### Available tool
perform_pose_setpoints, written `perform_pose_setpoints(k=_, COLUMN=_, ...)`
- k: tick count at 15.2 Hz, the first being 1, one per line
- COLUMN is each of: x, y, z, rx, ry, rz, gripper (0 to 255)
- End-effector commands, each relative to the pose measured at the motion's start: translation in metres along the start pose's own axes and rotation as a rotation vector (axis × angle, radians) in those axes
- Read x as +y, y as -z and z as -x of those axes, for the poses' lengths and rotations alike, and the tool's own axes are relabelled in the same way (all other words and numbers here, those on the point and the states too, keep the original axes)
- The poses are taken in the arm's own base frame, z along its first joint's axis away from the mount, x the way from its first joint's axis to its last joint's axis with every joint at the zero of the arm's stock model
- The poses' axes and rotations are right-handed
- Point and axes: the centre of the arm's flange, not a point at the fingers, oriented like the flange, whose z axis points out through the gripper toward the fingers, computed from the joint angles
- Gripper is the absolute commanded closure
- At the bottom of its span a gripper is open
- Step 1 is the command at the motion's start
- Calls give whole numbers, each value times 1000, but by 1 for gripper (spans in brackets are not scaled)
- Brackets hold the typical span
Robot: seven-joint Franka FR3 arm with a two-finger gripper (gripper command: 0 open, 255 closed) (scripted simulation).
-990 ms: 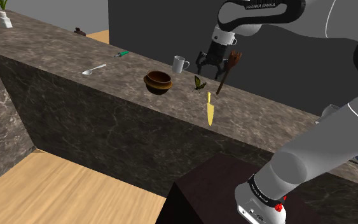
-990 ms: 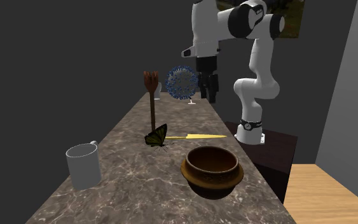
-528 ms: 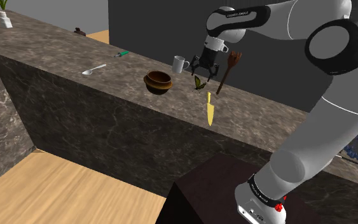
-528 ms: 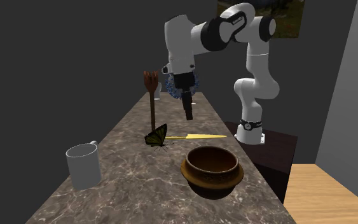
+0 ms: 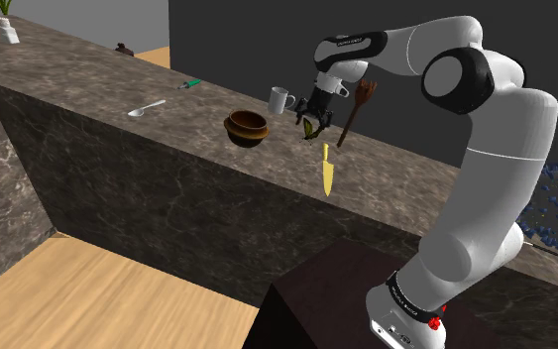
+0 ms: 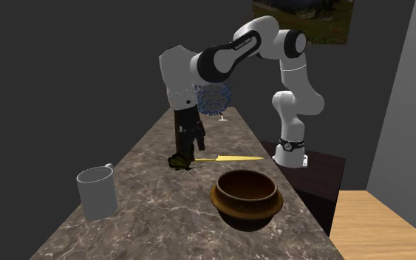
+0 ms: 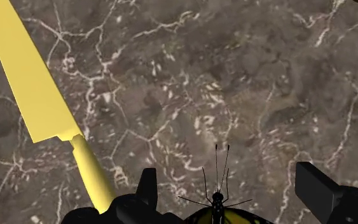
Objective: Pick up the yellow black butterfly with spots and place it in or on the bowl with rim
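ok so i'm at the grab step. my gripper (image 5: 312, 119) hangs right over the butterfly (image 5: 309, 130). the fingers (image 7: 147, 186) are spread wide with the butterfly sitting in the gap, and going by the wrist view neither one touches it. so nothing's picked up yet, and the bowl (image 5: 247, 127) has nothing in it.

where it is: the butterfly sits on the counter (image 5: 207, 109), right of the bowl and left of the wooden fork (image 5: 356, 109). it's just beside the handle end of the knife (image 5: 326, 171), with the mug (image 5: 280, 100) off on the far side.

next move, my guess: ease down a touch, pinch the body or the wings, then lift straight up. it looks thin and light, so i'd want the squeeze centred or it'll probably tip or slip out. the knife handle is close to one finger too, so i'd watch not to nudge it. after that it's a short carry left to the bowl, high enough to clear the rim, then let go.

head count, left to right in the shoulder view: one potted plant (image 5: 7, 28), one spoon (image 5: 148, 107), one green-handled tool (image 5: 189, 83), one bowl, one mug, one butterfly, one knife, one wooden fork, and one blue spiky ball (image 6: 217, 103) way off right.
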Motion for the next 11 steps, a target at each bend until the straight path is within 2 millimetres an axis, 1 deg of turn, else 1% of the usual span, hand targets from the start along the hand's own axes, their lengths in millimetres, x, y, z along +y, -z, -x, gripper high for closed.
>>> perform_pose_setpoints(k=1, x=-2, y=-9, z=-16, rx=-12, ry=-47, rz=-5, gripper=0)
perform_pose_setpoints(k=7, x=-3, y=-40, z=-15, rx=-12, ry=-47, rz=-5, gripper=0)
perform_pose_setpoints(k=8, x=-3, y=-49, z=-15, rx=-12, ry=-47, rz=-5, gripper=0)
perform_pose_setpoints(k=11, x=-3, y=-49, z=-15, rx=-12, ry=-47, rz=-5, gripper=0)
